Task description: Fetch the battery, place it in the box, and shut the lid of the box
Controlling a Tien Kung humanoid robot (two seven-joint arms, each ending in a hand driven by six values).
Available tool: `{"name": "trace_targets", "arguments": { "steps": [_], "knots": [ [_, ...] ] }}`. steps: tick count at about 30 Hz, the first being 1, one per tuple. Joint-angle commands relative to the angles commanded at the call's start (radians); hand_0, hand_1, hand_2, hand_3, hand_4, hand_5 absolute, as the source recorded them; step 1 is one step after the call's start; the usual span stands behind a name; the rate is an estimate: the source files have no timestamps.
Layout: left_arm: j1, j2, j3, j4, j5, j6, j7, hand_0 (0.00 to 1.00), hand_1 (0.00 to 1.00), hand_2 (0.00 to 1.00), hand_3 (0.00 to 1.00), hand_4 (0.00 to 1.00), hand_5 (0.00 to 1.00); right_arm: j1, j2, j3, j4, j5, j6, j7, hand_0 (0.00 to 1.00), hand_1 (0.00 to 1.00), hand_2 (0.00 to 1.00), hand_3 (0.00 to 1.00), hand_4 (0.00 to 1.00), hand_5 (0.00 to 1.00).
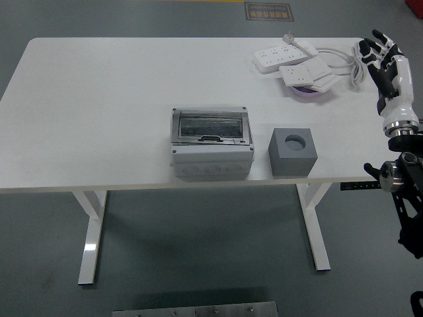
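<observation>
A grey box [211, 144] with a dark see-through lid lies shut near the table's front edge, at the middle. A grey cube [293, 151] with a round hole in its top stands just right of it. I see no battery; the hole's inside is too dark to tell. My right hand [381, 58] is raised at the table's right edge, fingers spread and empty, far from the box. My left arm is out of view.
Two white power strips [285, 54] with a coiled cable [349, 63] lie at the back right, over a purple dish [306, 94]. The white table [99, 112] is bare on its left half.
</observation>
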State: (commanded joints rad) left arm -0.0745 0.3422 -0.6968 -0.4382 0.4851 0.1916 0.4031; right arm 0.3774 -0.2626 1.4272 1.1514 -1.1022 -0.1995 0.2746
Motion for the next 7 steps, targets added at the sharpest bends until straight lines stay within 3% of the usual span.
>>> {"name": "trace_targets", "arguments": {
  "steps": [3, 4, 7],
  "knots": [
    [-0.003, 0.004, 0.004, 0.0, -0.006, 0.001, -0.004, 0.652, 0.646, 0.57, 0.578, 0.635, 0.211, 0.003, -0.001, -0.006, 0.001, -0.003, -0.003, 0.001, 0.815, 0.766, 0.789, 0.855, 0.998, 0.584],
    [-0.003, 0.006, 0.005, 0.0, -0.008, 0.001, -0.005, 0.652, 0.645, 0.57, 0.579, 0.635, 0.209, 0.003, 0.0, -0.007, 0.001, -0.003, -0.004, 0.002, 0.816, 0.764, 0.782, 0.853, 0.949, 0.475],
    [-0.004, 0.011, 0.004, 0.0, -0.008, 0.002, -0.005, 0.652, 0.645, 0.57, 0.579, 0.635, 0.209, 0.004, 0.001, -0.011, 0.002, -0.007, -0.006, 0.002, 0.816, 0.764, 0.782, 0.853, 0.949, 0.475]
  ]
}}
